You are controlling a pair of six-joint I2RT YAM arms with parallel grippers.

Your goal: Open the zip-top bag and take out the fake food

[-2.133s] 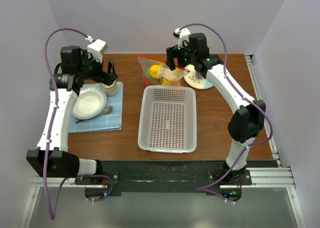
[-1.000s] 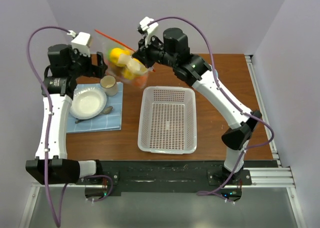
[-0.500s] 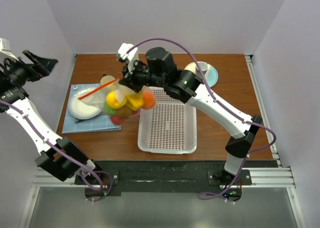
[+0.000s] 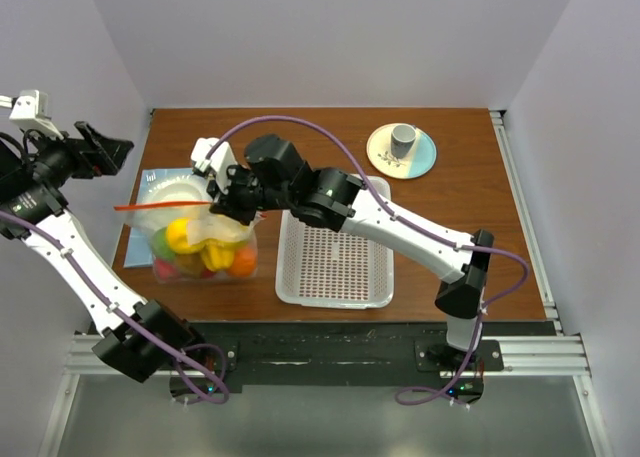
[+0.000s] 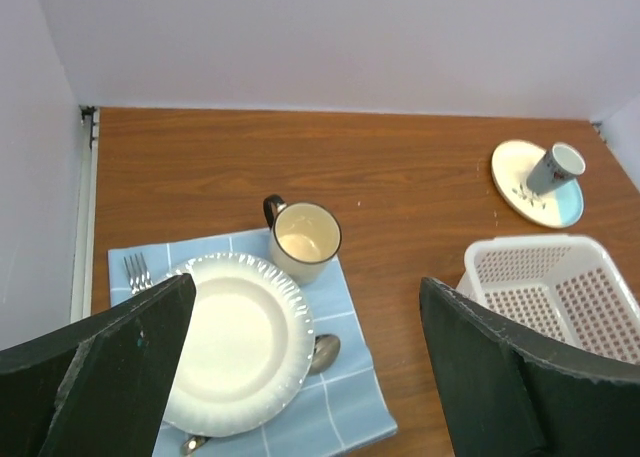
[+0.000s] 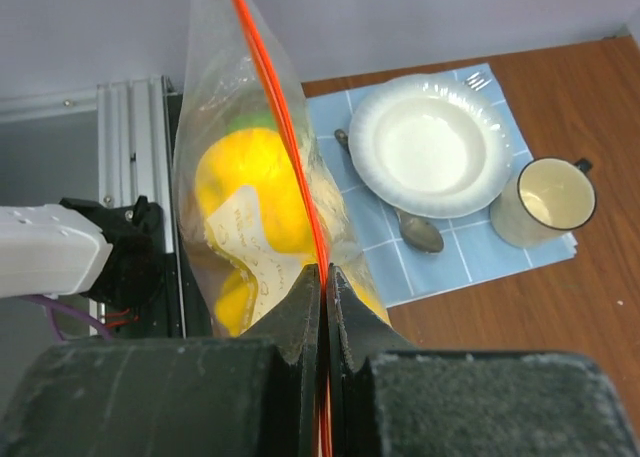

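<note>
The clear zip-top bag (image 4: 205,245) hangs in the air over the table's left front, its orange-red zip strip (image 4: 160,206) on top. My right gripper (image 4: 232,205) is shut on that strip at its right end; in the right wrist view the strip (image 6: 275,107) runs up from between the jaws of that gripper (image 6: 324,273). Yellow, orange, red and green fake food (image 4: 200,249) fills the bag (image 6: 225,157), where yellow pieces (image 6: 245,182) show. My left gripper (image 4: 105,147) is raised at the far left, open and empty (image 5: 305,322), well apart from the bag.
A white perforated basket (image 4: 375,277) stands right of the bag. A blue cloth (image 5: 360,397) holds a white plate (image 5: 235,337), a cream mug (image 5: 303,237), a spoon (image 5: 325,352) and a fork. A small grey cup on a saucer (image 4: 420,157) sits at the back right.
My right gripper has carried the bag from the back of the table, leftward and forward, and up, over the left front. My left arm swung up and out to the far left.
</note>
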